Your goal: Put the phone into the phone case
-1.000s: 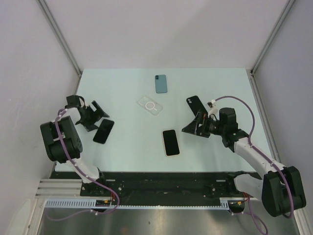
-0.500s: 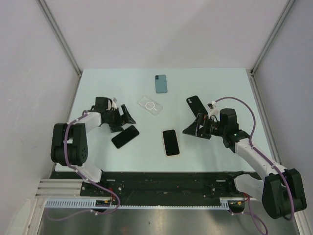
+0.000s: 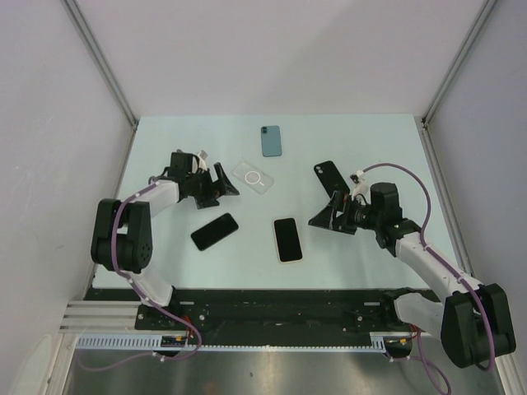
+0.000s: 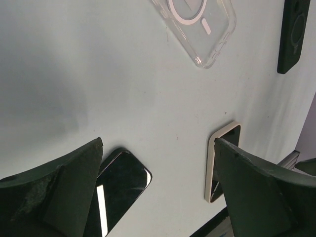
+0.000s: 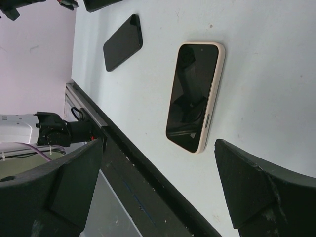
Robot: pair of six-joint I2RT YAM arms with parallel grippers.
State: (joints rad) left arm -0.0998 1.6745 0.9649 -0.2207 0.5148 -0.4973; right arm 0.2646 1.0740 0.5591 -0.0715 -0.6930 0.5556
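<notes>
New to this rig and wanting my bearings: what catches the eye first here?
Phones and cases lie scattered on the pale table: a clear case with a white ring at the middle, a black case to its right, a teal slab beyond, and a black phone and cream-edged phone nearer the arms. The left arm and right arm reach in, jaws open and empty.

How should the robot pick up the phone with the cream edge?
Probably pinch its two long edges near the middle, coming straight down from above. The phone lies flat, screen up, so only its thin sides give a hold, and the table beside both is bare.
</notes>
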